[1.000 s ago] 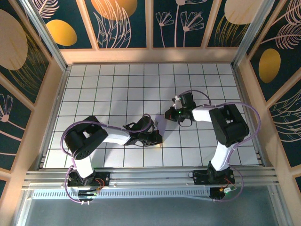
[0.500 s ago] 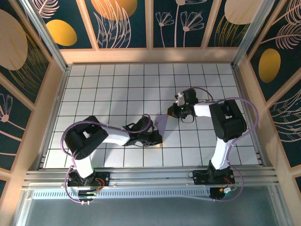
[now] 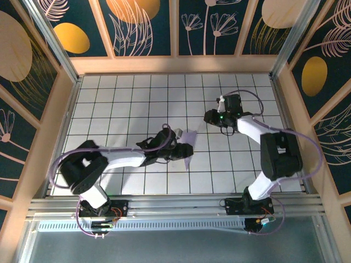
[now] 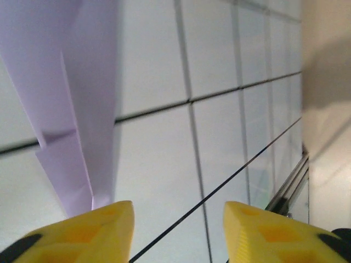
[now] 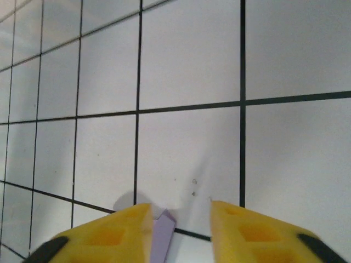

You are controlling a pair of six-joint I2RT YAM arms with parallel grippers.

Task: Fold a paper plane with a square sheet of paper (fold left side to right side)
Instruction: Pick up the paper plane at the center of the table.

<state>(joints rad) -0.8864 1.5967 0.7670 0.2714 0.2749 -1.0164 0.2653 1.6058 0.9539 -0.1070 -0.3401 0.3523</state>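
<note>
Ok so, starting on the left: the left gripper (image 3: 178,148) is rising over the tiled table (image 3: 126,104), its fingers reaching over the paper plane (image 3: 190,138). On its wrist cam the yellow fingers (image 4: 93,230) are spread wide with nothing between them, and the paper's narrow end comes down right next to the left-hand finger. So it's not pinching anything.

The paper lies mid-table between the two arms, a bit toward the left one. It's already a slim folded shape, so I'd guess the job is well along and this is a re-grip before the next left-over-right fold.

To do that well, I'd come in flat and slide one finger under the left edge. Then carry it across until the edges line up and press along the crease, not in the middle of a flap. The other arm should pin the right side, because thin paper will probably skate on that smooth surface.

Further right, the right gripper (image 3: 210,116) is just past the paper's far end, jaws apart too. Its cam shows a small lavender corner in the gap beside one finger, but it's not clamped.

Materials: thin matte lavender paper with sharp creases, overlapping angled flaps and a stepped notch. The tiles are glossy white with a thin black grid, and the fingertips are chunky yellow plastic.
</note>
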